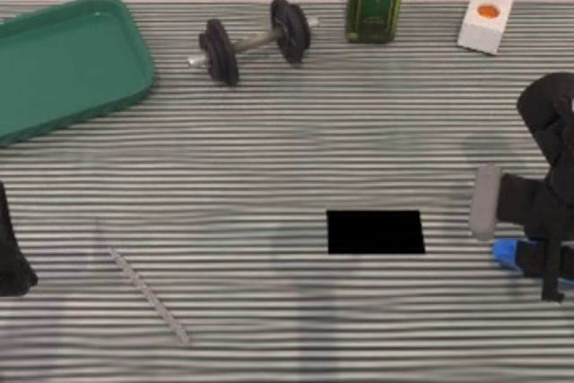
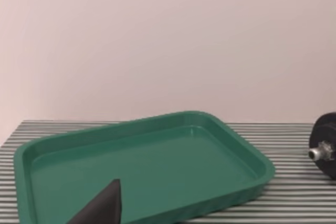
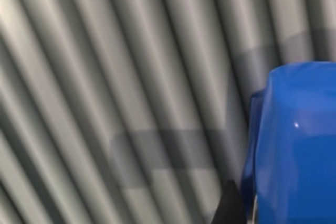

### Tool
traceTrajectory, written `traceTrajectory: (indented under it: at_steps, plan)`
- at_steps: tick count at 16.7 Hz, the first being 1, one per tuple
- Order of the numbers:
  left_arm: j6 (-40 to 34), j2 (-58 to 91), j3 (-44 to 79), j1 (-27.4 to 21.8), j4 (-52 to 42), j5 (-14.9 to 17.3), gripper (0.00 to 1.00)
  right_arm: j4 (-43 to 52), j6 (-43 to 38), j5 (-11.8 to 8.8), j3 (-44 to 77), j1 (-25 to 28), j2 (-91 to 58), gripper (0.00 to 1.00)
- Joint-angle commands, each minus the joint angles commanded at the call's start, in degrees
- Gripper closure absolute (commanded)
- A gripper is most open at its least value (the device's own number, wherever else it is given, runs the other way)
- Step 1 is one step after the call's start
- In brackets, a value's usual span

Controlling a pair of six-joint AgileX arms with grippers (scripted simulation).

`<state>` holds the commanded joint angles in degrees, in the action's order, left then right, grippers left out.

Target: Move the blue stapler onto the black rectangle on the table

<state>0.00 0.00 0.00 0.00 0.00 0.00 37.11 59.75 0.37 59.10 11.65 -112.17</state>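
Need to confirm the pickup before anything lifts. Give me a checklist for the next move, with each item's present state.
1. Right claw over the small bright blue stapler, near the table's right edge: ok.
2. Claw shut on the stapler: cannot tell; arm hides it.
3. Flat black rectangle free of objects: ok.
4. Striped table between stapler and rectangle unobstructed: ok.
5. Left claw parked at the left edge, away from the path: ok.
6. Stapler on rectangle: not ok, not yet.
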Motion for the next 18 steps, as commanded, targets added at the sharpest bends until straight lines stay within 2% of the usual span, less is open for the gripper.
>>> traceTrajectory:
  at_steps: [4,10,18]
  plan:
    - [0.00,0.00,0.00,0.00,0.00,0.00,0.00,4.28,0.26,-0.06,2.82,0.16,1.89,1.00]
    - [0.00,0.00,0.00,0.00,0.00,0.00,0.00,20.46,0.32,-0.06,10.62,0.50,8.99,1.00]
    - [0.00,0.00,0.00,0.00,0.00,0.00,0.00,22.58,0.14,-0.09,12.52,0.86,9.53,1.00]
